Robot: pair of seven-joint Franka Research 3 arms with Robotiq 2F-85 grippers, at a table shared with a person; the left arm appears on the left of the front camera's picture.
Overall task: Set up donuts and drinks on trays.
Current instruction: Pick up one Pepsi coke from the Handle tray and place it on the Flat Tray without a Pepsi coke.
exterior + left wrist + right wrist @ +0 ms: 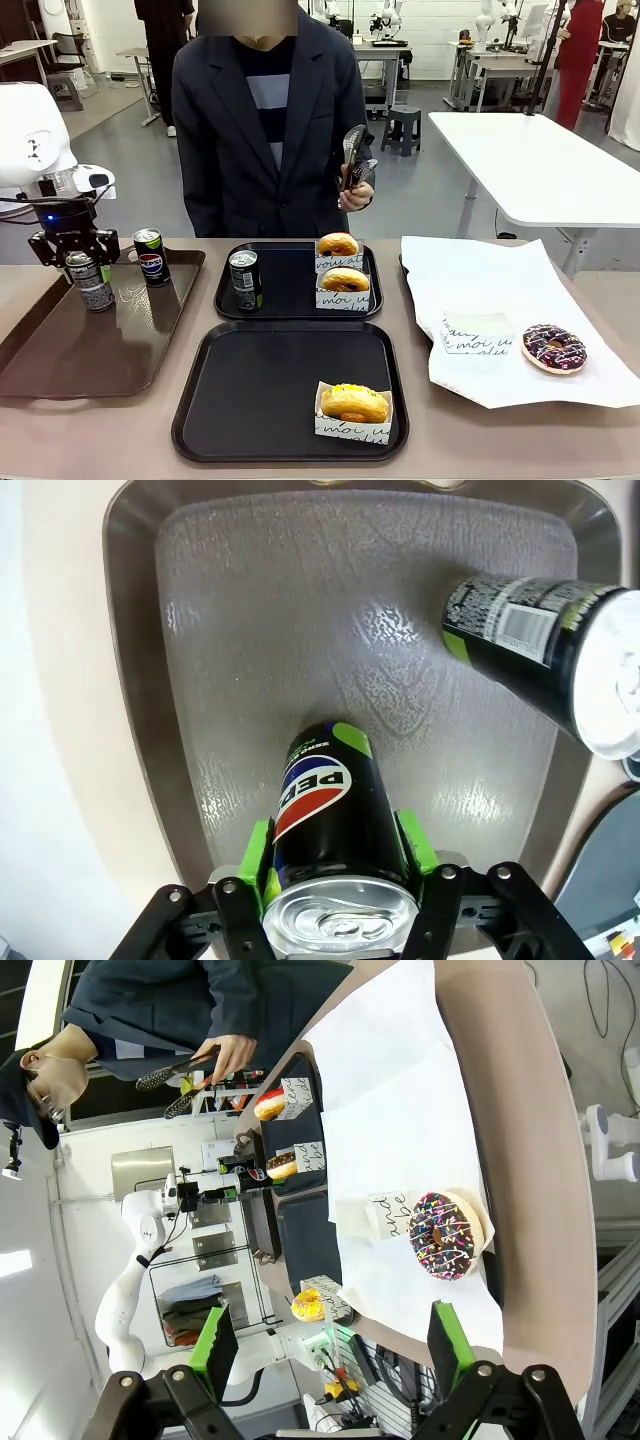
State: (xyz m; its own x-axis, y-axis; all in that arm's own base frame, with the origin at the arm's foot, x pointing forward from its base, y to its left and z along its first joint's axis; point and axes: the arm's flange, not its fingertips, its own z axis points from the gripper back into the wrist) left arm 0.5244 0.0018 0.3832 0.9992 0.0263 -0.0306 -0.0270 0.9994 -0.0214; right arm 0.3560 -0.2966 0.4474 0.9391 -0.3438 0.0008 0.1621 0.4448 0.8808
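My left gripper [78,258] hangs over the brown tray [90,350], its green pads pressed against both sides of a dark Pepsi can [330,830] that stands upright. In the left wrist view the gripper [338,875] hugs this can near its silver top. A second can [151,257] stands just right of it. The far black tray [290,295] holds one can [245,280] and two sleeved donuts [338,246] [345,280]. On the near black tray [260,390] lies a yellow sleeved donut [353,403]. My right gripper [335,1345] is open, off to the side of the chocolate-sprinkle donut [447,1235].
The sprinkle donut [554,347] lies on white paper [500,290] at the right, beside an empty sleeve [478,332]. A person stands at the far edge holding tongs [353,155]. The left half of the near black tray is bare.
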